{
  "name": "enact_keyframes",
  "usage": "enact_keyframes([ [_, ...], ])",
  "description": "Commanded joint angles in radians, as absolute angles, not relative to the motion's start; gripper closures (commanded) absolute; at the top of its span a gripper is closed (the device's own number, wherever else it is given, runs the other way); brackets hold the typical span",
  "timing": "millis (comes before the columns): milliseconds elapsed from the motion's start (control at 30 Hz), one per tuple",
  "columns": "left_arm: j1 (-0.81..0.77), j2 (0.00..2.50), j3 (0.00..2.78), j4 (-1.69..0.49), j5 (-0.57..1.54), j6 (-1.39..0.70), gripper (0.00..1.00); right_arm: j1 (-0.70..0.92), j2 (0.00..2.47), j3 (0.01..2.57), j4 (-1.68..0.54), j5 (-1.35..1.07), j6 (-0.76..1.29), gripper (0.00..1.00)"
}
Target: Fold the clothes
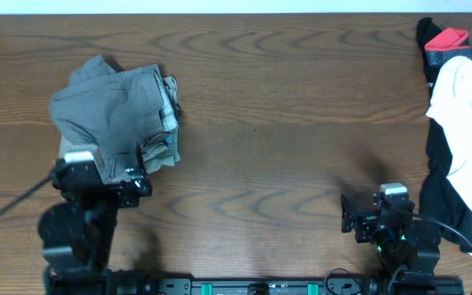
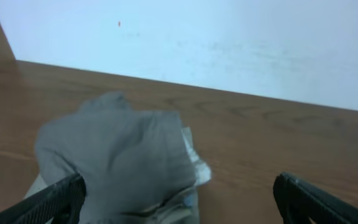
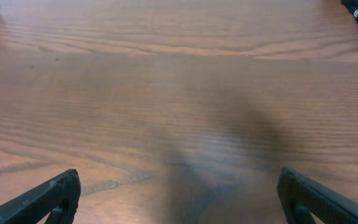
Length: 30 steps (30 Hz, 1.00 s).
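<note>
Since the left fingers [image 2: 55, 199] and right fingers [image 3: 48, 196] hang wide and empty, I'd pinch one hem from the pile [image 1: 457, 123], sparing the grey shorts [image 1: 113, 115].

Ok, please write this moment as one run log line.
left end effector: open, at near edge of grey shorts | right end effector: open, over bare table | clothes pile: far right, untouched

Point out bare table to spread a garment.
Bare: the middle of the table, between the grey shorts at left and the black-white clothes pile on the right edge. Crowded: those two ends.
</note>
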<state>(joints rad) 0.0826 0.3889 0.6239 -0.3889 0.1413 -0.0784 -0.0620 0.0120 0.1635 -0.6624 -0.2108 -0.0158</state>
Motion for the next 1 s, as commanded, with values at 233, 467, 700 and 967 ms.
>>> enact_keyframes([
  [233,0.113,0.139,0.313,-0.033,0.200,-0.088,0.02,-0.052,0.006,0.161,-0.663,-0.216,-0.031,0.01],
  [467,0.112,0.035,0.144,0.150,0.202,-0.091,0.02,-0.052,0.006,0.161,-0.663,-0.216,-0.031,0.01],
  [700,0.087,0.002,0.046,0.220,0.202,-0.103,0.02,-0.052,0.006,0.161,-0.663,-0.216,-0.031,0.01],
  [967,0.074,0.002,0.004,0.181,0.202,-0.103,0.02,-0.052,0.006,0.161,-0.662,-0.216,-0.031,0.01],
])
